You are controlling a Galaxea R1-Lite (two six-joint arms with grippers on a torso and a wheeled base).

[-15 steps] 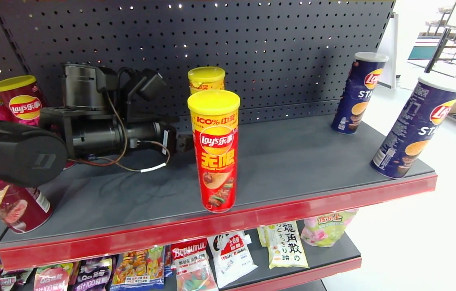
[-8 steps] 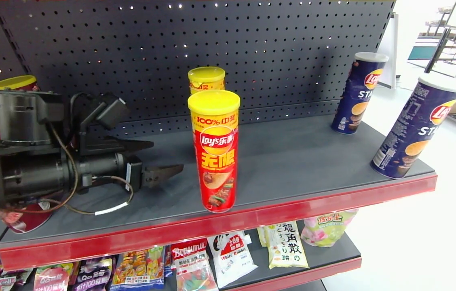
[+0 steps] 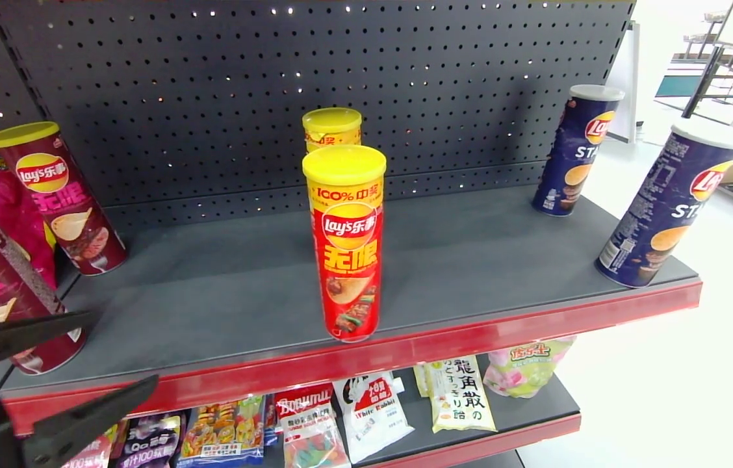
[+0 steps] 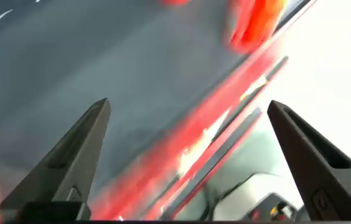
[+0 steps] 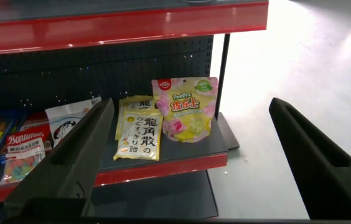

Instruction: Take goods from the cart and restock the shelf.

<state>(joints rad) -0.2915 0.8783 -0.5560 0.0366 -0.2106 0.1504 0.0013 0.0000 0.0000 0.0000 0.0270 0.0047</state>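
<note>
1. A red chip can [image 3: 346,247] stands upright at the front edge of the shelf [image 3: 470,253], with a second yellow-lidded can [image 3: 331,129] just behind it.
2. The left pincer [image 3: 123,348] gapes wide, holding nothing, well left of the red chip can.
3. The right pincer [image 5: 191,106], also spread wide, faces snack bags [image 5: 139,134] below that can.

left gripper [image 3: 123,348] withdrew from the shelf [image 3: 243,279].

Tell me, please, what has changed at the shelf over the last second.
The left gripper pulled back from beside the red can to the front left edge of the shelf, open and empty. All the cans stayed where they stood.
</note>
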